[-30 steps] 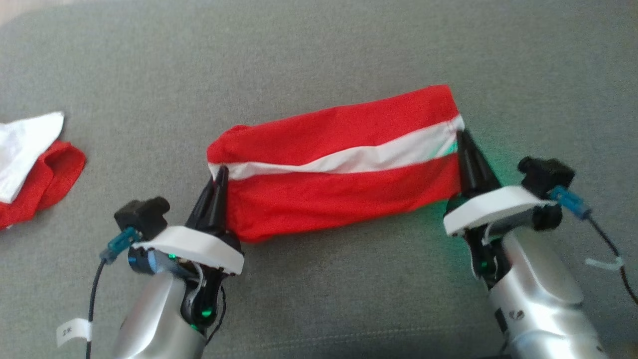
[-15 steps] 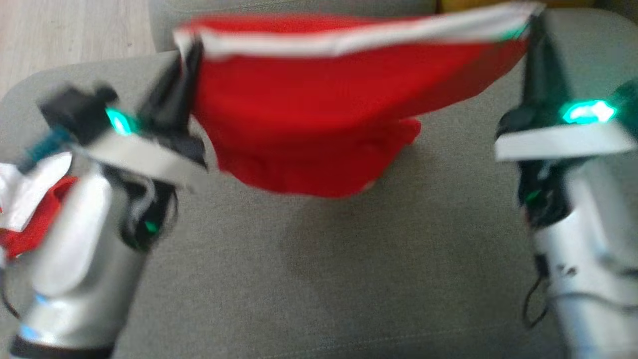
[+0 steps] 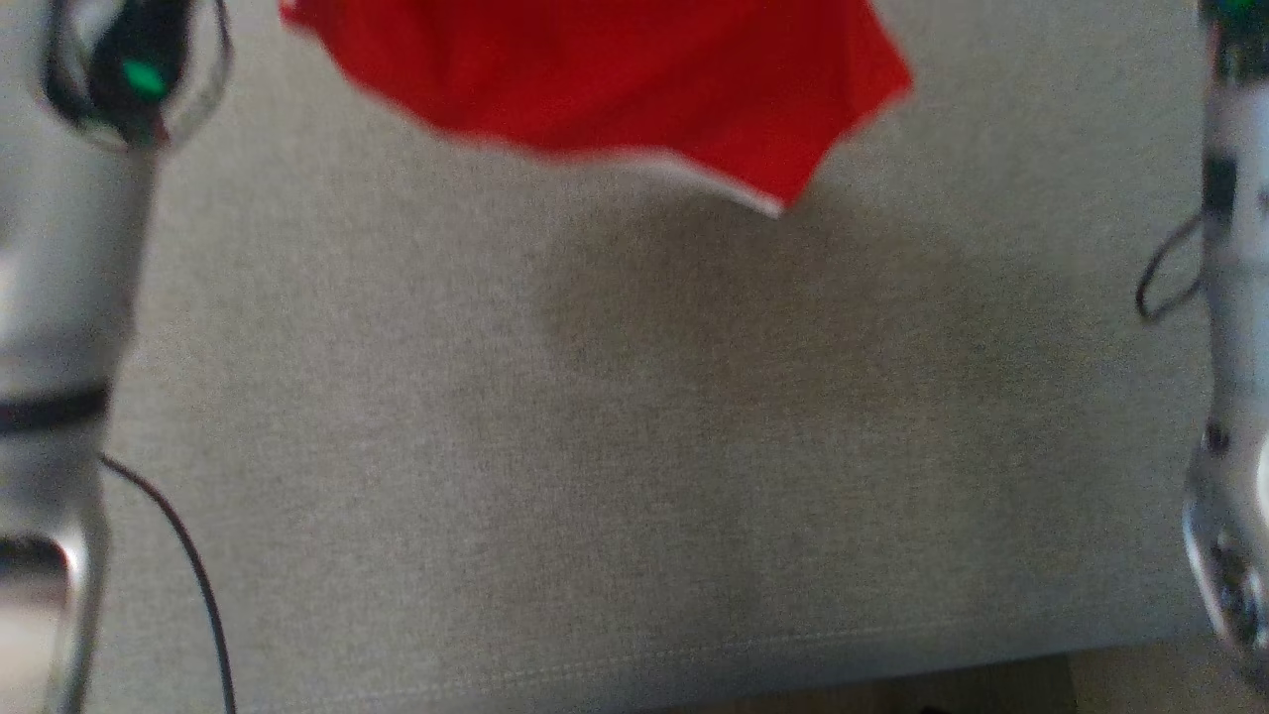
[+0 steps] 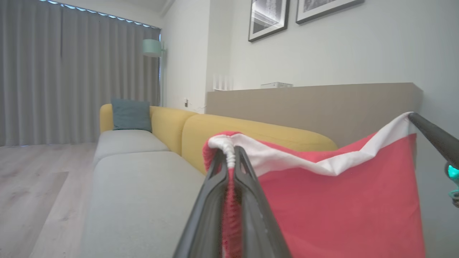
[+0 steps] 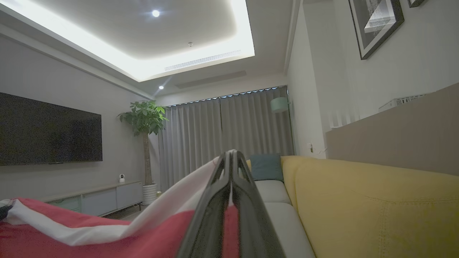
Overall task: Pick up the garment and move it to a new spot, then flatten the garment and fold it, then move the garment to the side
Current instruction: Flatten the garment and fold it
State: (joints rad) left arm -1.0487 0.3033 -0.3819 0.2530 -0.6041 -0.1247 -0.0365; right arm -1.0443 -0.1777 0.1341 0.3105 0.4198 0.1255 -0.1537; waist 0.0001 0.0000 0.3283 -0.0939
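While both jaws clamp it, garment [image 4: 340, 200] aloft, above sofa [image 3: 634, 446]

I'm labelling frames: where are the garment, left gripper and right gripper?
garment [image 3: 615, 79]: head view, red body, hanging.
left gripper [image 4: 229, 156]: left wrist view, between fingertips pinching white trim.
right gripper [image 5: 231, 154]: right wrist view, between fingertips shut on cloth.

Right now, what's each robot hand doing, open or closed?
Left gripper: closed on the garment at its white-trimmed edge.
Right gripper: closed on the garment's other end.
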